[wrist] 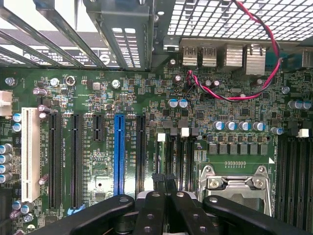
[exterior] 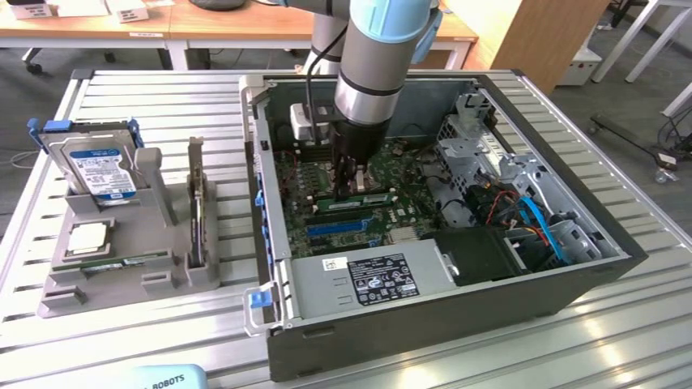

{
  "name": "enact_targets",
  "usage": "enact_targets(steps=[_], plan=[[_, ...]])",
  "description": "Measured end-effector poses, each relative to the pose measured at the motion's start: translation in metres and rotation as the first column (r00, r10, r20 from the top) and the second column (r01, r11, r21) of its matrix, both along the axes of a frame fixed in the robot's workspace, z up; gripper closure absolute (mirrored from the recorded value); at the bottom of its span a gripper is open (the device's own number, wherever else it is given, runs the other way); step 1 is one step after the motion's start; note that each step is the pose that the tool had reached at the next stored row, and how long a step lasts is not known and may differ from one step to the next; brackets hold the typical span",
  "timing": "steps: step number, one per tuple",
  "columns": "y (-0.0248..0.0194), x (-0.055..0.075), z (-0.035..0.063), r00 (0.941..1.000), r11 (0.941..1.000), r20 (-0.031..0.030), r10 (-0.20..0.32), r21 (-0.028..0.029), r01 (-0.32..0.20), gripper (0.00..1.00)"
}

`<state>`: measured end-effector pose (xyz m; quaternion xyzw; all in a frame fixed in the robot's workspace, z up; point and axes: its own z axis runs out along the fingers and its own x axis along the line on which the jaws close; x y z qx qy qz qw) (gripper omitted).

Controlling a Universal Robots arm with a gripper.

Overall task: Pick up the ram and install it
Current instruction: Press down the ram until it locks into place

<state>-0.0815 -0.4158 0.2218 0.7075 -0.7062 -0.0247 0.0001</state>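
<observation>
My gripper point(exterior: 348, 188) is down inside the open computer case point(exterior: 433, 316), its fingertips right above the green motherboard point(exterior: 324, 174). A green ram stick point(exterior: 374, 198) lies along a slot just beside the fingertips, toward the exterior view's right. In the wrist view the black fingers point(wrist: 152, 210) are pressed together, and the gripper point(wrist: 164, 180) hovers over the narrow memory slots point(wrist: 178, 156) with white clips. Nothing shows between the fingers. Another ram stick point(exterior: 125, 262) lies flat on the grey fixture point(exterior: 65, 298) outside the case.
The fixture also carries a blue-labelled hard drive point(exterior: 103, 166), a silver processor point(exterior: 87, 237) and an upright card point(exterior: 196, 215). Inside the case are a power supply point(exterior: 373, 279), drive cage point(exterior: 476, 138) and cables point(exterior: 536, 219). The processor socket point(wrist: 234, 183) and a red-black wire point(wrist: 264, 73) are close by.
</observation>
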Motion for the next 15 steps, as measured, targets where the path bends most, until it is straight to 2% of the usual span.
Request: enact_targets(steps=[7,9,15], plan=[[0.0003,0.0,0.0015,1.0,1.0,0.0017,0.0,0.0019,0.0,0.9],[0.0,0.0,0.0056,1.0,1.0,0.0001,0.0,0.0001,0.0,0.9],[0.0,0.0,0.0183,1.0,1.0,0.0002,0.0,0.0002,0.0,0.9]])
